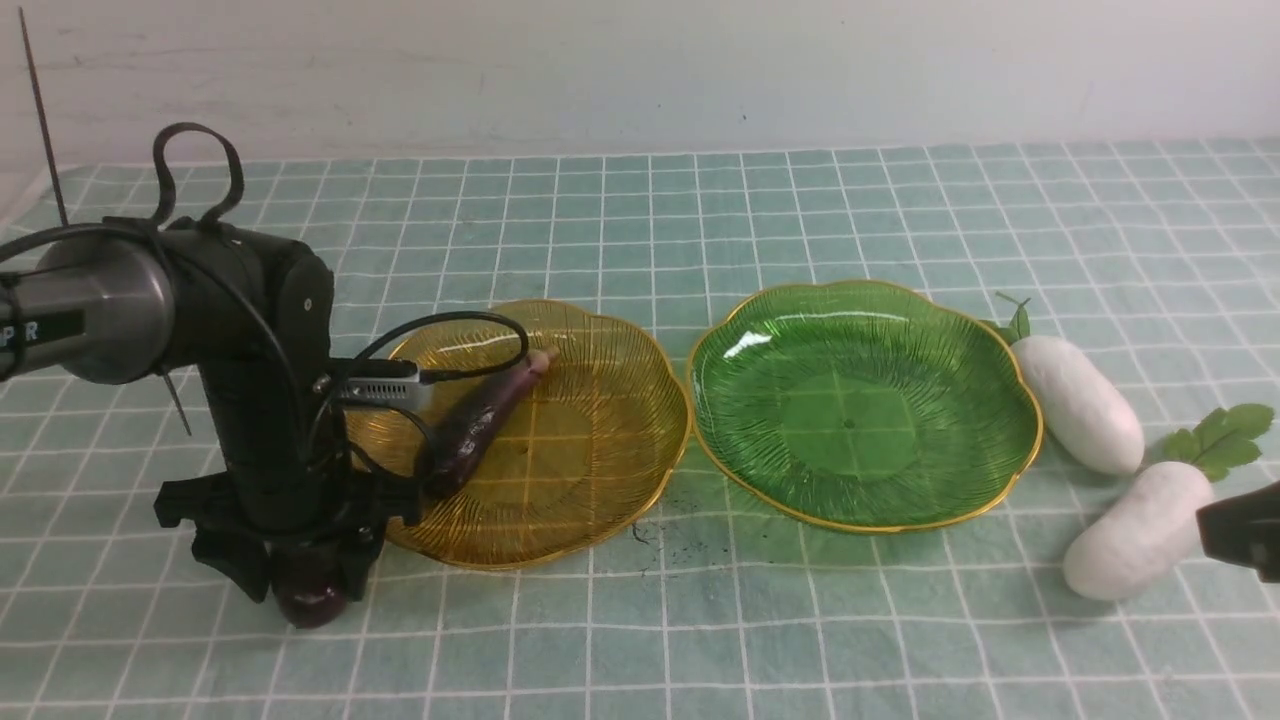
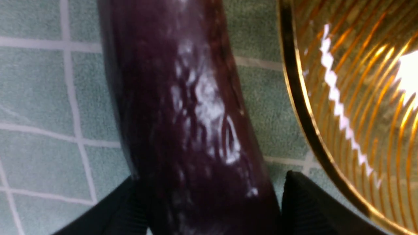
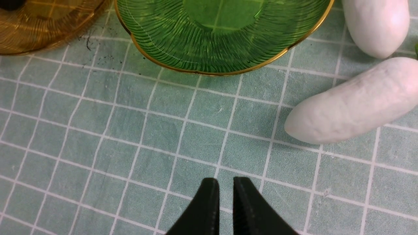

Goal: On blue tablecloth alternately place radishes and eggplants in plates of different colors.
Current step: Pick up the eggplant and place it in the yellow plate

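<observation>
The left gripper (image 1: 305, 575) clasps a slim glossy dark purple eggplant (image 2: 183, 114) just beside the ribbed amber-yellow plastic plate (image 1: 600, 500); the right gripper (image 3: 222, 184) hangs closed, well apart.

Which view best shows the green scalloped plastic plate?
The front view: the whole green plate shows, rim to rim, empty. The right wrist view shows only part of it; the left wrist view shows none of it.
</observation>
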`<act>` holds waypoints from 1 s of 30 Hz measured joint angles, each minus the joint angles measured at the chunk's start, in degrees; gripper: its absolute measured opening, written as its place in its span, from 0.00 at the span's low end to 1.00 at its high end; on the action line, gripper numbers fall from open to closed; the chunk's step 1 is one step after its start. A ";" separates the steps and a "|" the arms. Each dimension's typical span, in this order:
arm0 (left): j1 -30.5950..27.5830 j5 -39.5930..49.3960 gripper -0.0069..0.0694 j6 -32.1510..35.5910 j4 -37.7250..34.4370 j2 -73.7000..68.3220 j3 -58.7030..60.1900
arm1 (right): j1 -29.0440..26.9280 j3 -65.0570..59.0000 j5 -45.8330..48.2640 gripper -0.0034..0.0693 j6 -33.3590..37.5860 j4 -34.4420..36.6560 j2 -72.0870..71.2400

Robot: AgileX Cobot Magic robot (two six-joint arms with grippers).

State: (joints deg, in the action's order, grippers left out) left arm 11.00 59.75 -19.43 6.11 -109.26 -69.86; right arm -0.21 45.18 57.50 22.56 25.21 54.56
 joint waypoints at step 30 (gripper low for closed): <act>8.73 7.97 0.63 23.26 -14.62 -3.28 -19.89 | 0.00 0.00 -0.51 0.12 0.41 0.00 0.00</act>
State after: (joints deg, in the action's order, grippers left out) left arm 19.73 67.72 3.83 -8.51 -112.54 -89.75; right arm -0.21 45.18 56.99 22.97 25.21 54.56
